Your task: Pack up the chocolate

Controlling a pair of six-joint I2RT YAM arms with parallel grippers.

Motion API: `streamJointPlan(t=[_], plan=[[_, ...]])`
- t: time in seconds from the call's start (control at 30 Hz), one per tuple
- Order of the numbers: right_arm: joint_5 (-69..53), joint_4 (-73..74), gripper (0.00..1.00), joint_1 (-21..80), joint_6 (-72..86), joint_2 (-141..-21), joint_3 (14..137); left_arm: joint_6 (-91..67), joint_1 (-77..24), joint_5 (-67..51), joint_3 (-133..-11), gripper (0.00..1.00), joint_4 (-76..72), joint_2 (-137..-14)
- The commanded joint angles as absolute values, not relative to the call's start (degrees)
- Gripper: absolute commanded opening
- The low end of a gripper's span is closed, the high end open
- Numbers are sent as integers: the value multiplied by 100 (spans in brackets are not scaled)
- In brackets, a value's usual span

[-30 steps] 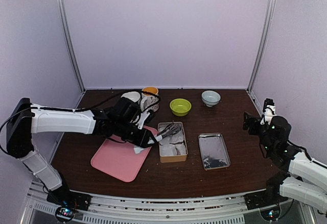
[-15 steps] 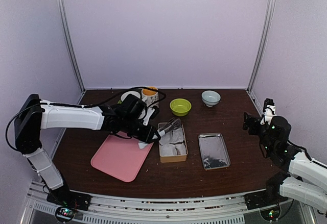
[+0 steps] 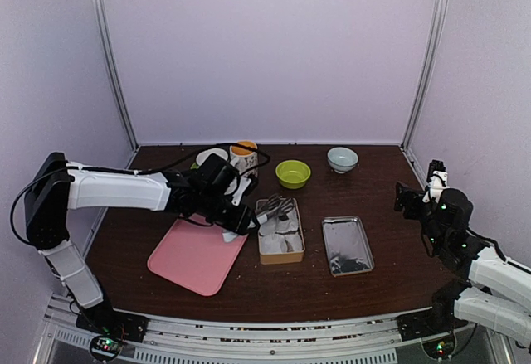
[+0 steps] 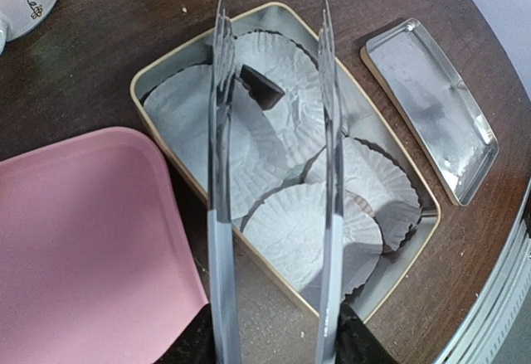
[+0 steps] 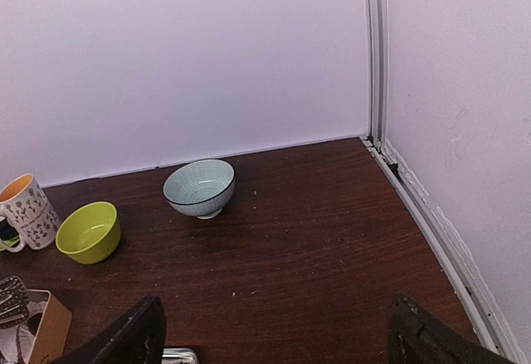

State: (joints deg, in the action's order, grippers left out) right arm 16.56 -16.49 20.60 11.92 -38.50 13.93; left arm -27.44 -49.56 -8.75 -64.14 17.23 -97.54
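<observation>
One dark chocolate (image 4: 261, 87) lies in a white paper cup (image 4: 286, 70) at the far end of the gold-rimmed tin (image 4: 137, 90), beside the left arm of the metal tongs (image 4: 221, 173). The tongs' arms stand apart above the tin (image 3: 296, 253), with nothing pinched between them. My left gripper (image 4: 274, 349) is part open, holding the tongs' handle end, and it hovers at the tin's left edge (image 3: 235, 215). Several white paper cups fill the tin. My right gripper (image 5: 278, 356) is open and empty at the far right of the table (image 3: 412, 198).
A pink tray (image 3: 197, 254) lies left of the tin and the tin's silver lid (image 3: 347, 245) lies to its right. A green bowl (image 3: 293, 173), a blue-white bowl (image 3: 343, 159) and a printed mug (image 3: 243, 158) stand along the back.
The left arm stayed about where it was over the tin, and the tongs' arms have now spread apart. The right arm has not moved.
</observation>
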Motion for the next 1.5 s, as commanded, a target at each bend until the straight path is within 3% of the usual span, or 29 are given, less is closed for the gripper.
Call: streamJointPlan(t=[0.0, 0.27, 0.57, 1.47], plan=[[1701, -1692, 92, 2039, 1160, -3810, 1438, -2705, -4957, -822, -6422, 45, 1573, -9187], [1688, -1685, 92, 2039, 1160, -3810, 1439, -2896, -4917, 27, -6142, 47, 2401, -8254], [1662, -1645, 92, 2039, 1151, -3779, 1439, -3296, -4129, 511, -5462, 47, 3233, -7605], [1633, -1637, 92, 2039, 1140, -3877, 1491, -2506, -3566, 650, -6227, 43, 3310, -8935]])
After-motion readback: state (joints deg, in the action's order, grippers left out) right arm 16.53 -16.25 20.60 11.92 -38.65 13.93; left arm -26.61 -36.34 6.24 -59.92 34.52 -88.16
